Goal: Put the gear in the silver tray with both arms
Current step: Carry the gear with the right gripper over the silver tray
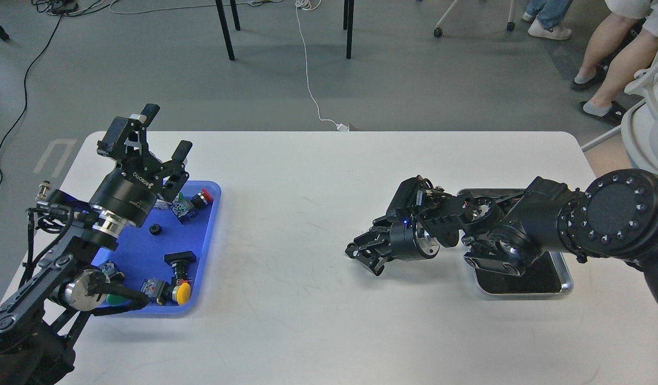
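Note:
My right gripper [359, 251] lies low over the white table's middle, pointing left, with its fingers drawn together on a small black gear that barely shows at the tips. The silver tray [567, 287] sits behind it on the right, mostly covered by my right arm. My left gripper [166, 131] is open and empty, raised over the far end of the blue tray [215, 199]. Another small black gear [155, 229] lies in the blue tray.
The blue tray also holds several push buttons and switches, among them a yellow one [182, 293] and a red one [205, 195]. The table's far edge [329, 132] runs across the view. People's legs [602, 59] and chair legs stand beyond it.

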